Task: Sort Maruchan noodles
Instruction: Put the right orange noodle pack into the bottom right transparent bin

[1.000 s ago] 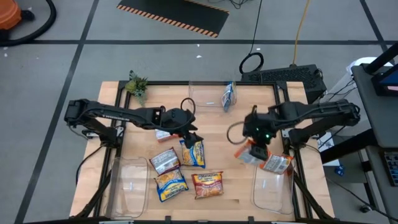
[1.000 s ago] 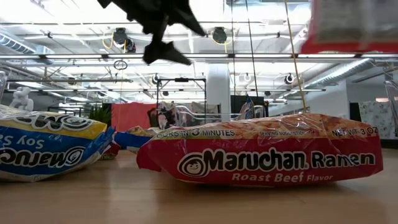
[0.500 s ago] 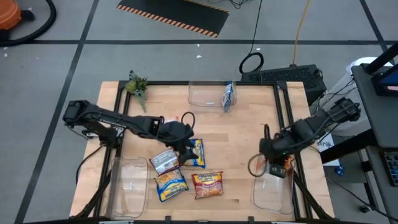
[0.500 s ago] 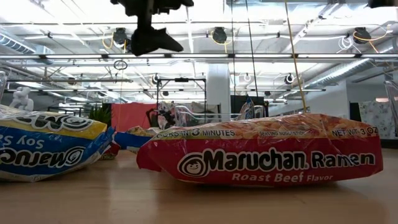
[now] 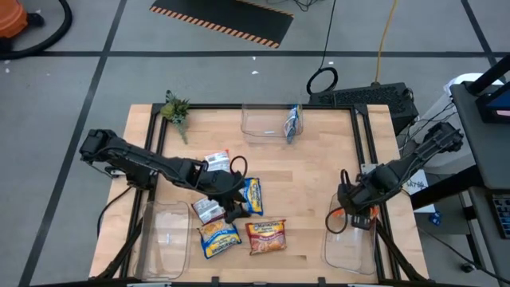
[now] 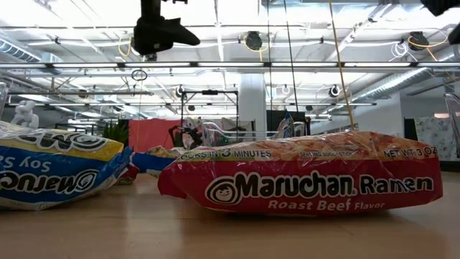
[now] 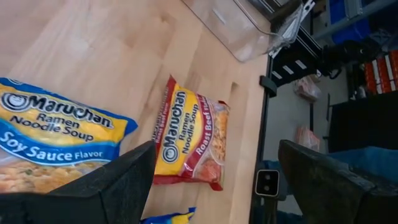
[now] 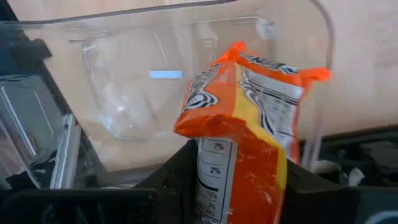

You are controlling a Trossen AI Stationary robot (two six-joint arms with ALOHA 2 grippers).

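Observation:
Several Maruchan noodle packets lie flat on the wooden table: a white-and-red one point(image 5: 215, 162), a blue-and-yellow one point(image 5: 253, 195), a silver one point(image 5: 207, 210), a Soy Sauce one point(image 5: 219, 237) and a red Roast Beef one point(image 5: 267, 237). My left gripper point(image 5: 232, 206) hovers open above them. In its wrist view the gripper point(image 7: 217, 186) looks past the Soy Sauce packet point(image 7: 56, 137) at the Roast Beef packet point(image 7: 189, 140). My right gripper point(image 5: 353, 215) is shut on an orange packet point(image 8: 249, 118) above the clear bin point(image 5: 351, 243) at the near right. My right gripper pinches the orange packet between its two fingers around its middle. The fingers come steeply from above. The packet hangs past the fingertips, lifted clear, over the open bin point(image 8: 155, 81).
A second clear bin point(image 5: 167, 235) stands at the near left. A third point(image 5: 267, 123), at the far edge, has a blue packet point(image 5: 293, 122) leaning inside it. A small plant point(image 5: 175, 108) sits at the far left corner. Black frame rails run along both table sides.
My right gripper has carried the orange packet toward the table's right and near edges and sunk, from over the bare wood to above the near-right bin. My left gripper, still open, has swung toward the near edge, over the lying packets.

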